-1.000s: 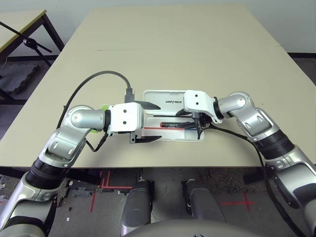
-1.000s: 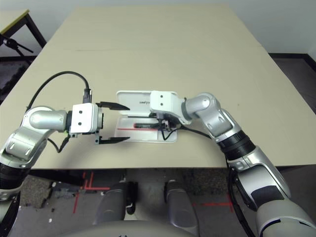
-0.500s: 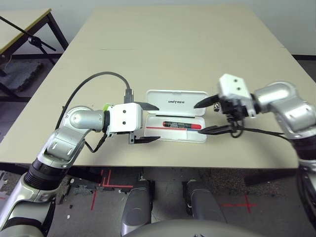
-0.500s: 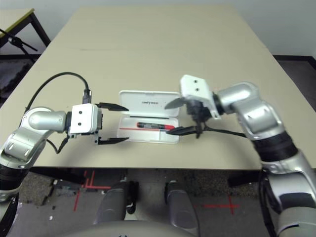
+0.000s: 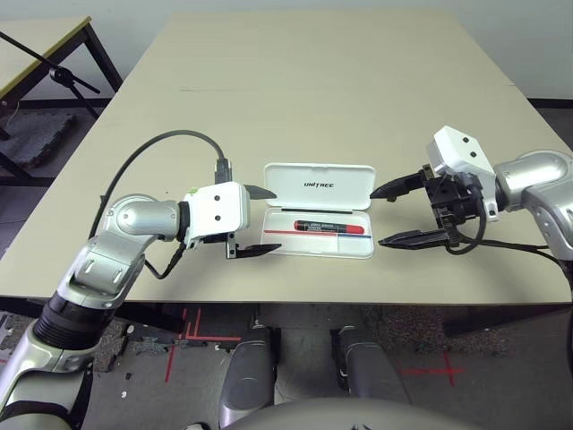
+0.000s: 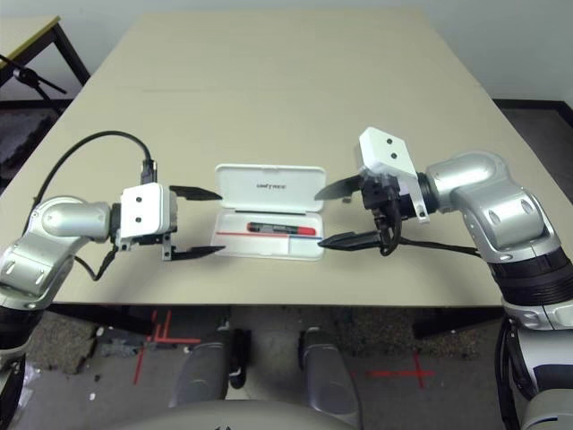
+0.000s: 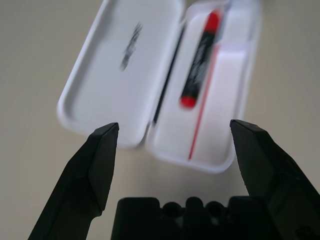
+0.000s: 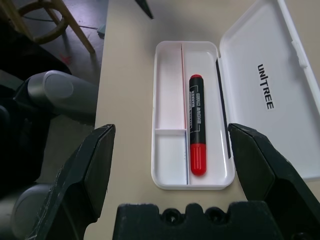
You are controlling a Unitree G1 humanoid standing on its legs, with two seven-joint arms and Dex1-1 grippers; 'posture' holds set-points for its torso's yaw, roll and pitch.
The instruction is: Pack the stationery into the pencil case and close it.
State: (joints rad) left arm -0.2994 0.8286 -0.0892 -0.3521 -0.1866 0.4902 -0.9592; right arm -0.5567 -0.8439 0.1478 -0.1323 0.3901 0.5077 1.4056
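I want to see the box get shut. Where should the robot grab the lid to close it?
Probably the lid's far long edge, coming from behind it. The case lies open and flat, hinged along the side next to the tray, so that free edge swings over most easily. Both the left gripper and the right gripper are open and empty.

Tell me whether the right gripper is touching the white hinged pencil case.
Apart. In the left eye view bare tabletop separates the right gripper, jaws open, from the flat white hard-plastic pencil case.

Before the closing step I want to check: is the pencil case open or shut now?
Open: the pencil case has its lid folded back flat, exposing the red marker.
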